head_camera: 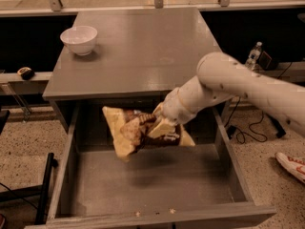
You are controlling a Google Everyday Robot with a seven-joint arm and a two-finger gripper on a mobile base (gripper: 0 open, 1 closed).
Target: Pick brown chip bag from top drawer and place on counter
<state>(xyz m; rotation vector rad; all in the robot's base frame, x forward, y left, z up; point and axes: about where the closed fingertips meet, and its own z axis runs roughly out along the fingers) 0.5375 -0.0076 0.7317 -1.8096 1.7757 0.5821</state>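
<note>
The brown chip bag (pixel 131 130), dark brown with cream-yellow edges, hangs crumpled in the air above the floor of the open top drawer (pixel 143 185), just below the counter's front edge. My gripper (pixel 159 124) is shut on the bag's right part and holds it lifted clear of the drawer floor. The white arm reaches in from the right. The grey counter (pixel 143 46) lies behind and above the bag.
A white bowl (pixel 79 39) stands on the counter's back left corner. A few pale marks show on the top edge of the drawer's front wall (pixel 157 219). A bottle (pixel 253 55) and cables are on the right, a shoe (pixel 291 163) on the floor at right.
</note>
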